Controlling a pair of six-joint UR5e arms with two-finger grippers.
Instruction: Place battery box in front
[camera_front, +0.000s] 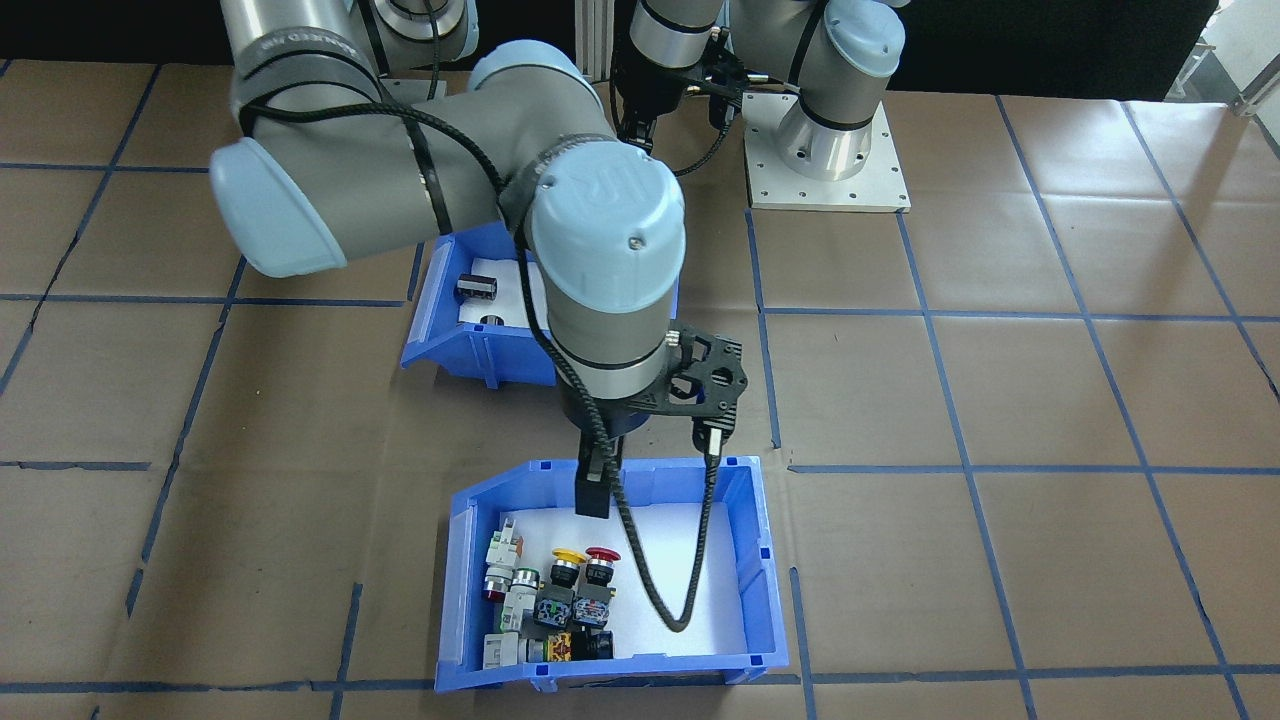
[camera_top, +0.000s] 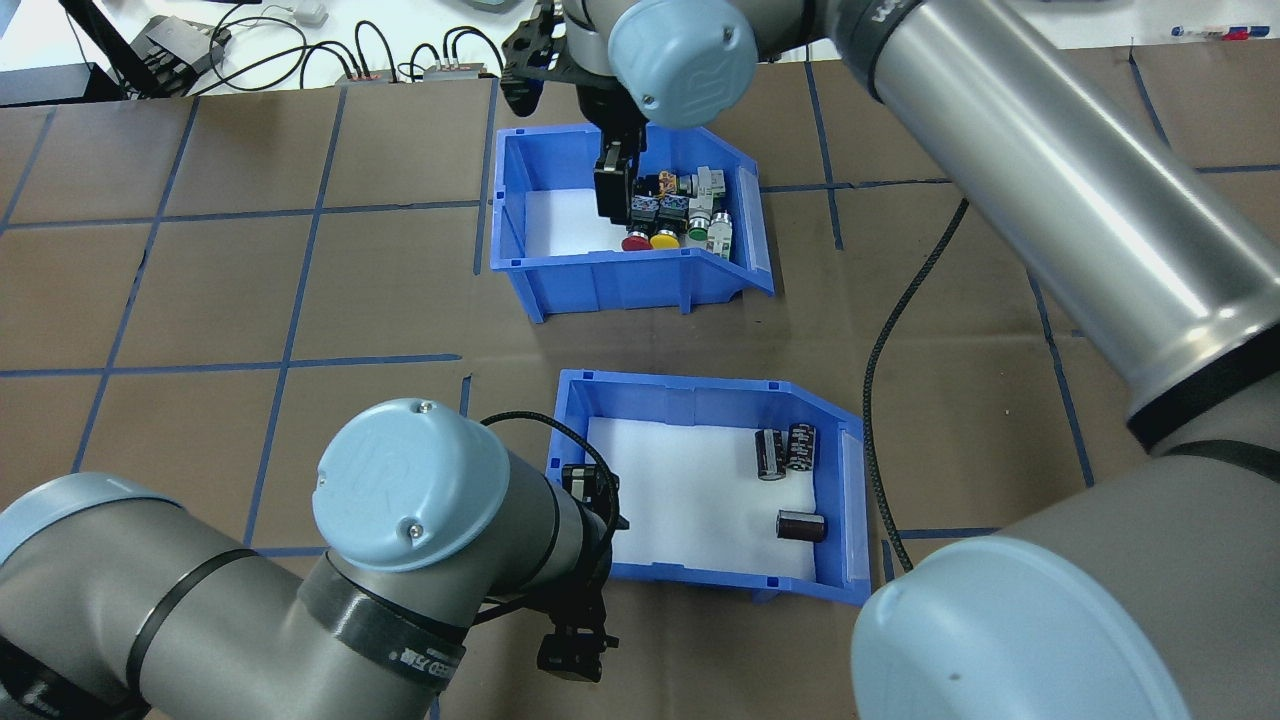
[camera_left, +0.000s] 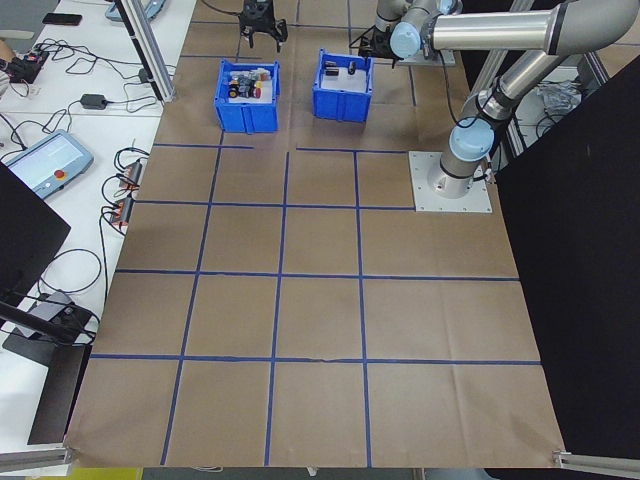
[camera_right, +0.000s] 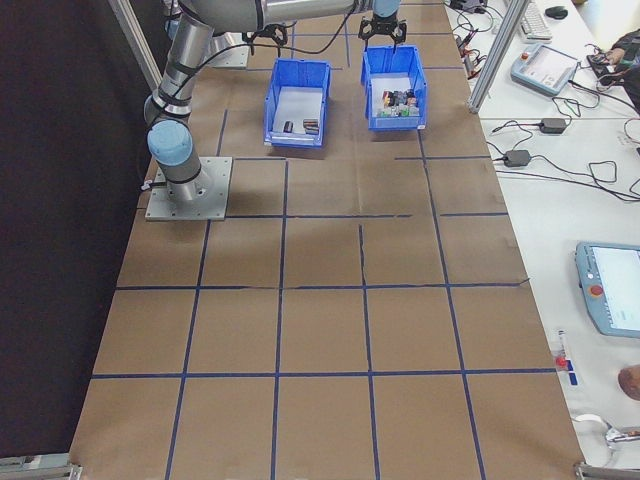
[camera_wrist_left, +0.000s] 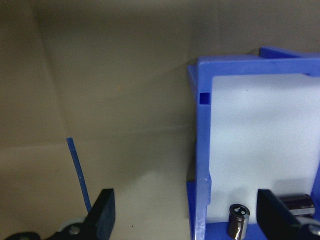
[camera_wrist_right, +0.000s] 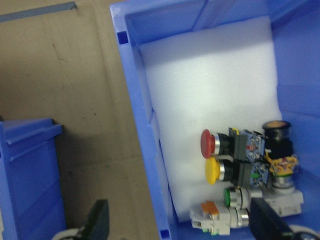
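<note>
Switch bin (camera_top: 620, 275) squarely beyond battery box (camera_top: 700, 398); open brown table (camera_top: 200, 290) either side.

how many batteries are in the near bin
3. In the overhead view, two batteries lie side by side by the battery box's right end; a third lies alone, nearer the robot. None looks hidden.

Bright even light; wrist views dimmer, soft focus; arm glare.
</note>
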